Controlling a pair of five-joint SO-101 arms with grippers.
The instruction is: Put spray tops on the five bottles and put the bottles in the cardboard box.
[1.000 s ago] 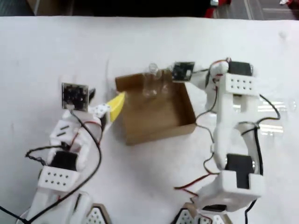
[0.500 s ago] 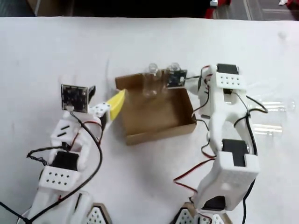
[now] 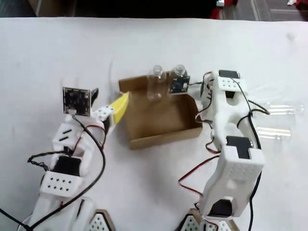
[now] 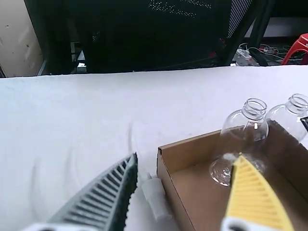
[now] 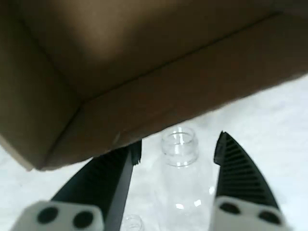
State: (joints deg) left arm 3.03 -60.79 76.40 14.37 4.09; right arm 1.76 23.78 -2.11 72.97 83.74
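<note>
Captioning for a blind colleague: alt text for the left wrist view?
A clear, capless plastic bottle stands by the far wall of a brown cardboard box, a second bottle beside it. The open left gripper, one finger grey, one yellow, is in front.

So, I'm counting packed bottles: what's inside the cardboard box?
Two clear, uncapped bottles stand inside the cardboard box against its far wall. The right arm hides the box corner beneath it.
</note>
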